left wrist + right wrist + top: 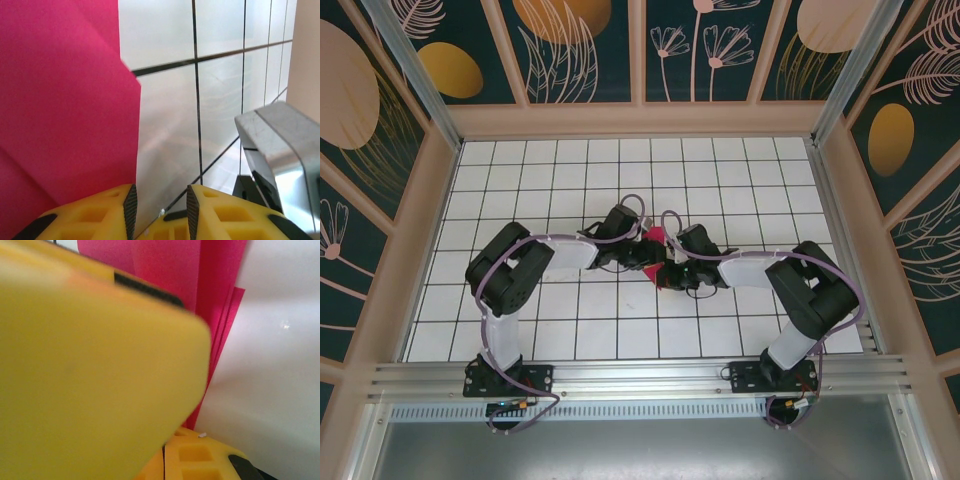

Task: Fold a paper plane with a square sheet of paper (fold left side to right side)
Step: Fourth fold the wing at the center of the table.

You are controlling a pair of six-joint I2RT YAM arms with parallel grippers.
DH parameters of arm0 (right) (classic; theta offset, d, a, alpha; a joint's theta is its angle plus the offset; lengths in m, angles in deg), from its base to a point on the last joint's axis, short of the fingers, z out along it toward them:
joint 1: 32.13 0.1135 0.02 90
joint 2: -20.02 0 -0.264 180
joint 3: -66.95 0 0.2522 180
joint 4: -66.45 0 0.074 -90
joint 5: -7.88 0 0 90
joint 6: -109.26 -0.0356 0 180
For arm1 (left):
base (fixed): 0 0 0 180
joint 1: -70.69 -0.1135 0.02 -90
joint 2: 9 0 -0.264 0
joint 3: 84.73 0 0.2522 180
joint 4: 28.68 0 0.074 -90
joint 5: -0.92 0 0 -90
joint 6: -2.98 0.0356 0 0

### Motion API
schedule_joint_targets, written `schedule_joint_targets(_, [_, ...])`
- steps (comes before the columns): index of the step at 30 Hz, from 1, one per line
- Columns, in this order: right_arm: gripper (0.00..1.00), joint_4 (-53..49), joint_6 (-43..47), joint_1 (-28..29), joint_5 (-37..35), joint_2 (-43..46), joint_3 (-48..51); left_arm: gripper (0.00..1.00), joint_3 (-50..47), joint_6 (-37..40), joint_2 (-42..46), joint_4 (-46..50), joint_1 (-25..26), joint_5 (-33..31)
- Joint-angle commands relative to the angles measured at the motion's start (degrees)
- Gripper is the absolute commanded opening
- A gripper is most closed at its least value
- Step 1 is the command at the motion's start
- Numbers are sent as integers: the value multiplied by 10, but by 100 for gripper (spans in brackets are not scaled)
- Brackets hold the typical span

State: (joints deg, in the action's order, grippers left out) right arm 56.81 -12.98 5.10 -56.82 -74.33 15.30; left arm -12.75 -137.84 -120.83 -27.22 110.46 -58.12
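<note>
The left tool (161, 202) is part open, its two yellow fingers (215, 217) standing apart with bare white table (220, 75) showing through the gap and nothing between the pads. The sheet of paper (65, 100), magenta-pink and creased, stands up off the table ahead of the tool and to its left. The paper's straight edge runs down to the inner pad of the left finger, and I cannot tell whether it touches the pad. To the right of this tool, close by, stands a grey housing (280, 150).

From above, the right tool (663, 270) meets the left one nose to nose at the middle of the table, with the paper showing pink between them. In the right wrist view, one blurred yellow finger (100, 365) covers most of the frame. Folded layers of paper run just beside it, down towards the lower finger. This tool is shut, but I cannot tell whether it pinches the paper.
</note>
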Motion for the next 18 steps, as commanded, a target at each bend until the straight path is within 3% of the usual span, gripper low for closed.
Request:
schedule_joint_targets(1, [8,-109,2,13,-51,-44,24,35,20,21,-23,40,3,-33])
schedule_joint_targets(9, [8,-117,4,13,-57,-46,23,35,31,34,-43,62,0,-62])
schedule_joint_targets(18, [8,-128,8,14,-66,-47,22,35,84,73,-73,109,-43,-90])
